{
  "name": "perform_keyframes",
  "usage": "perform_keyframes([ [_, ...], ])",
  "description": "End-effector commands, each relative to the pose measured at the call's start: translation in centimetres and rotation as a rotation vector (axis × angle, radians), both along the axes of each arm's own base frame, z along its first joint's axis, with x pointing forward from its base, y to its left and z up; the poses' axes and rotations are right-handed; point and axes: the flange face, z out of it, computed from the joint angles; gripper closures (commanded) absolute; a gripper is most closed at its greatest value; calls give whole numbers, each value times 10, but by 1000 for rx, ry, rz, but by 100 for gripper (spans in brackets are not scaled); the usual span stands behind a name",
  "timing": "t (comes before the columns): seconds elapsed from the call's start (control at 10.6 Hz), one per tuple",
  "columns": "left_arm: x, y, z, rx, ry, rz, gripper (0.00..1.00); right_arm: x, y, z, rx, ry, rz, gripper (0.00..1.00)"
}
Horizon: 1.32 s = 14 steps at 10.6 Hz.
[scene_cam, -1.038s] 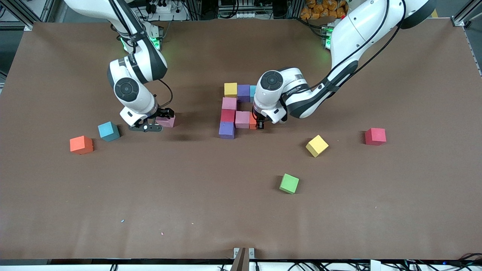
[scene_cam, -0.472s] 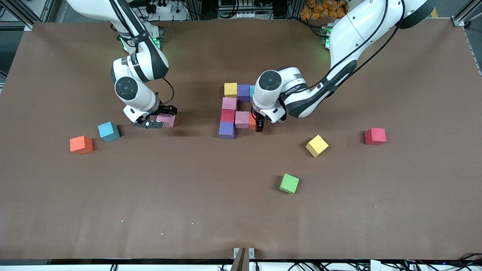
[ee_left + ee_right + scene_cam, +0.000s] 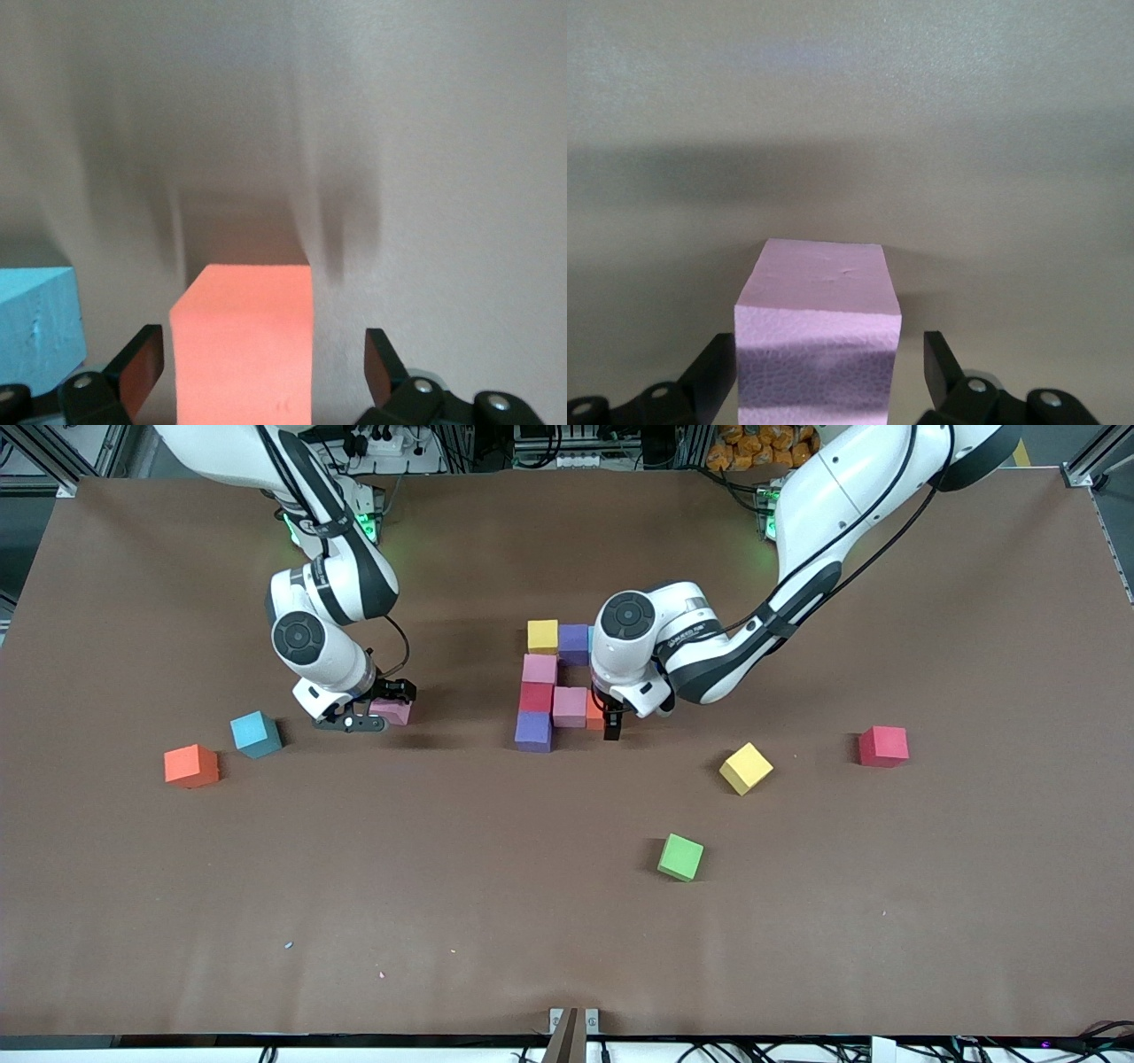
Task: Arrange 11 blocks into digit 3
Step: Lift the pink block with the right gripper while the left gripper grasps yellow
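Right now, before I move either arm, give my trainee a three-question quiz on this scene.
1. True or false: the left end effector is shut on the figure's orange block.
2. Which block sits between the right end effector's fingers? A green, B pink, C yellow.
3. Fill in: the loose block nearest the front camera is ____.
Key: 1 false, it stands open around it. 2 B, the pink block. 3 the green block.
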Motion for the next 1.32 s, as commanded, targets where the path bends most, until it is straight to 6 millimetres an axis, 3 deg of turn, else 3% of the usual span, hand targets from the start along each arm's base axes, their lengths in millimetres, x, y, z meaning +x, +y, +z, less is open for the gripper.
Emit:
perform_keyframes([
  [0.0, -5, -8, 36, 32, -40, -17, 0, 0, -2, 0, 18, -6, -1, 35],
  [0.19, 3, -12, 56, 50, -51, -54, 0, -1, 0, -1, 17, -4, 2, 42],
  [0.38, 17, -8, 69, 64, -57, -117, 0, 1, 2, 2, 19, -6, 4, 55],
  [0.66, 39, 7, 91, 88, -76, -219, 0, 18, 11, 21, 31, -21, 12, 59],
  [0.85, 64, 36, 94, 105, -64, -311, 0, 31, 29, 38, 74, -36, -12, 60],
  [1.23, 125, 123, 96, 124, -29, -532, 0, 61, 80, 85, 170, -53, -44, 61],
])
